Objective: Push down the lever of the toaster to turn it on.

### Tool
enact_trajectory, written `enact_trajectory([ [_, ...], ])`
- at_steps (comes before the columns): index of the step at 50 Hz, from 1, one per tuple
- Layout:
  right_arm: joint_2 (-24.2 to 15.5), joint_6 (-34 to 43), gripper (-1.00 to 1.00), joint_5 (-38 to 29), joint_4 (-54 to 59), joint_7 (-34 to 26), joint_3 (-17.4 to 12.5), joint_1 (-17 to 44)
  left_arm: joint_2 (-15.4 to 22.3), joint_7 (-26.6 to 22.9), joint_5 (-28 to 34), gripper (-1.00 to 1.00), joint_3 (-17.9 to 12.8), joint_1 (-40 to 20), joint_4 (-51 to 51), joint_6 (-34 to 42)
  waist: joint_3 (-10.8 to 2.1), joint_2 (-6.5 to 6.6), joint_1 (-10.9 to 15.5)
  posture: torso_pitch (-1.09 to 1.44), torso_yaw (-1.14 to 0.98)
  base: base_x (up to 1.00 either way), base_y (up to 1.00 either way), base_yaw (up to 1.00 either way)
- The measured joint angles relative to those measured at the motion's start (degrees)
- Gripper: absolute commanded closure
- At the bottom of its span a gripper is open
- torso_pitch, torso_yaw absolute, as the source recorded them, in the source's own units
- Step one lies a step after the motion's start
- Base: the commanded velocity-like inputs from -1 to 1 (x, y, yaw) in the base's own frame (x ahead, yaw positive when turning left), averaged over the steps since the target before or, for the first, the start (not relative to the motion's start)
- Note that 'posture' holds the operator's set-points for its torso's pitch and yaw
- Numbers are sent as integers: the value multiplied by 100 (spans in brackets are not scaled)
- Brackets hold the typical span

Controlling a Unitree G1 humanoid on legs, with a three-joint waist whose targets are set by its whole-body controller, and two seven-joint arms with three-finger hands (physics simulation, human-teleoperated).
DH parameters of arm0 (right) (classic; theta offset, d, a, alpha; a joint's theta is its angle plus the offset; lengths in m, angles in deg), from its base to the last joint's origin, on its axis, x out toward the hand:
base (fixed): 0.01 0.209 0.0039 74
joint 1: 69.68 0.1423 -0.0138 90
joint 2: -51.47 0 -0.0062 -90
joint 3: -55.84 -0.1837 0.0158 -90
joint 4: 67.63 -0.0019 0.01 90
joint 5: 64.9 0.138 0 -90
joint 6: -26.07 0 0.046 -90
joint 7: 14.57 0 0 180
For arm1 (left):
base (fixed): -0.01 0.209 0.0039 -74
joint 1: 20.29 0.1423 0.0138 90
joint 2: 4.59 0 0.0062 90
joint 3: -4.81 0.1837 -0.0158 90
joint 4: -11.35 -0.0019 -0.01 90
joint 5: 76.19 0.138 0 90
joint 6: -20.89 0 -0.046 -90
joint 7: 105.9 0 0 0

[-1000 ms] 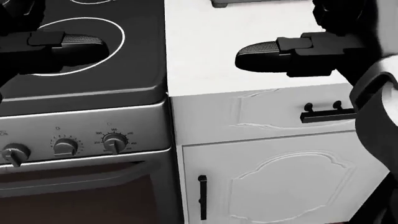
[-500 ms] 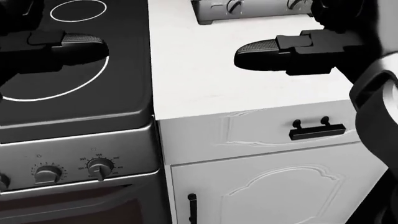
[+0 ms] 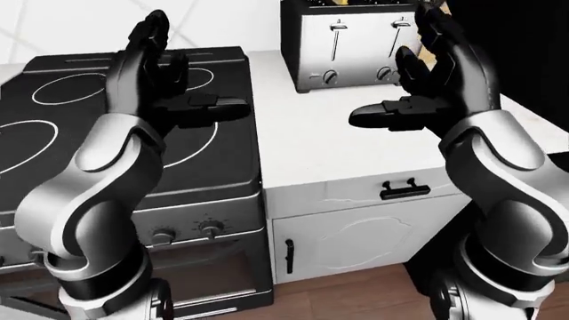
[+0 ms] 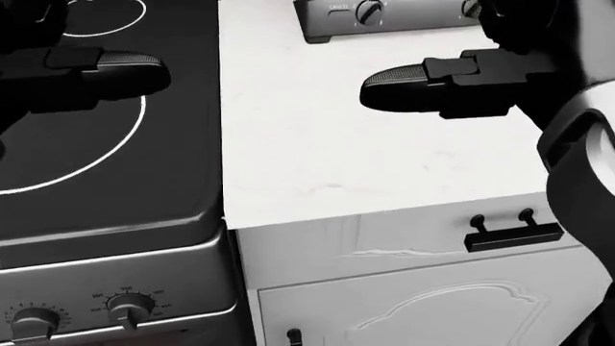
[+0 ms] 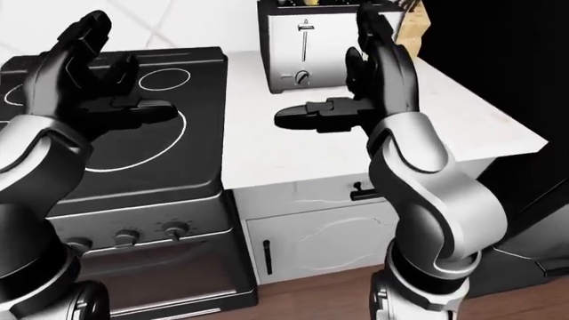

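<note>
A silver toaster (image 3: 351, 47) stands at the top of the white counter (image 3: 329, 147), with two slide levers, the left lever (image 3: 337, 28) and the right lever (image 3: 399, 25), both near the top of their slots. The head view shows only the toaster's base with its dials (image 4: 384, 16). My right hand (image 3: 400, 70) is open above the counter, fingers upright and thumb pointing left, just short of the toaster's right side and partly hiding it. Over the black stove (image 3: 53, 120) my left hand (image 3: 195, 63) is raised, open and holding nothing.
The stove adjoins the counter's left edge, with oven knobs (image 4: 125, 310) below. Under the counter are a drawer handle (image 3: 405, 190) and a cabinet door handle (image 3: 289, 257). A tall black appliance (image 5: 498, 67) stands at the right, and a wooden block (image 5: 411, 30) beside the toaster.
The whole head view has shifted down and left, so the camera has moved toward the counter. The toaster's base has come further into view at the top. Both hands keep their pose.
</note>
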Motion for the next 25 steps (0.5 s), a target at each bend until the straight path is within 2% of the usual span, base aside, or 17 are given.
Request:
enact_trajectory([
  [1,5,-11,-100,-19,-9,-5,-6,-4,1,-1,-11,-100,0,-9,12,7,-21,-139,19,0,0,0,0,0],
  [3,10,-13,-100,-41,-23,-12,-48,-65,-53,-6,-27,-100,35,69,17,14,7,-69,10,0,0,0,0,0],
  [6,10,46,-100,-77,32,15,-84,-50,-53,-21,-48,-100,97,71,-80,89,-84,29,11,0,0,0,0,0],
  [11,3,6,-100,-113,13,-3,-63,-51,-41,-23,-48,-100,53,1,5,52,-171,78,2,0,0,0,0,0],
  [17,14,-17,-100,-122,-9,-35,-41,-47,-31,-22,-40,-100,35,20,-6,19,-188,75,-9,0,0,0,0,4],
  [20,-12,59,-100,-155,-12,-19,-96,-78,-74,-35,-60,-100,130,22,-106,64,-206,69,-7,0,0,0,0,85],
  [25,40,29,-100,-180,-49,-54,-6,-29,-2,-29,-49,-100,-3,18,5,24,-190,-69,181,0,0,0,0,100],
])
